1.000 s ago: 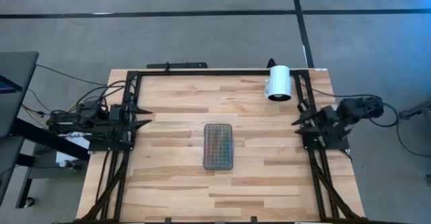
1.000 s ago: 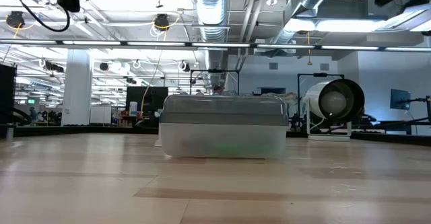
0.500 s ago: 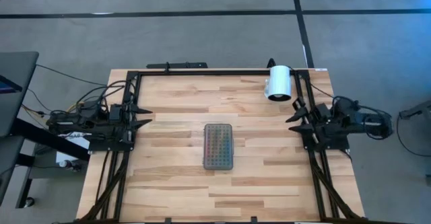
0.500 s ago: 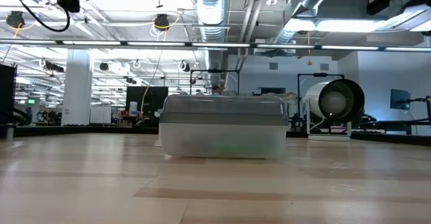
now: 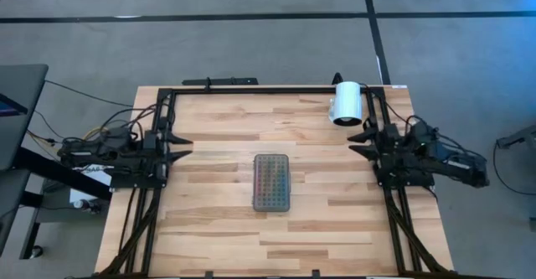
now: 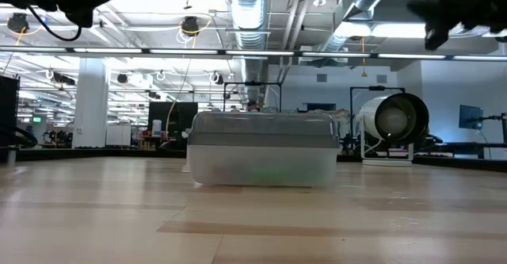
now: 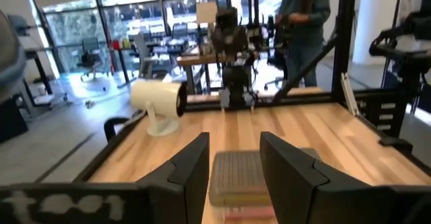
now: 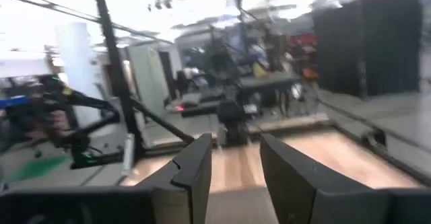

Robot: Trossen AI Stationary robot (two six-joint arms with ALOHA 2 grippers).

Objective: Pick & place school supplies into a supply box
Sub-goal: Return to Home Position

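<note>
from above, the supply box (image 5: 271,182) lies flat near the middle of the table (image 5: 218,229), lid closed, its long side running away from the front edge, with coloured pens showing faintly through the dotted top. the left gripper (image 5: 179,143) sits at the table's left edge and the right gripper (image 5: 358,142) at its right edge, both well apart from the box, each with its fingers spread and holding nothing; a white cylinder (image 5: 347,103) stands at the far right corner. at table height the box (image 6: 263,149) rests level on the wood, the greyish lid (image 6: 263,124) seated evenly on the clear base, a green tint low inside; the cylinder (image 6: 390,124) shows behind it to the right. it looks like thin, stiff plastic, light even when full, smooth and likely slippery, and its contents would probably rattle and shift if tipped. the safest hold seems to be across the short width at mid-length, squeezing lid and base together so the lid cannot pop. in the left wrist view that gripper (image 7: 234,167) stands partly open, the box (image 7: 236,177) seen between its fingers (image 7: 192,173) farther out, with the cylinder (image 7: 158,99) and a person (image 7: 306,15) beyond. in the right wrist view the gripper (image 8: 234,170) is likewise parted and empty; i cannot make out the box there.
</note>
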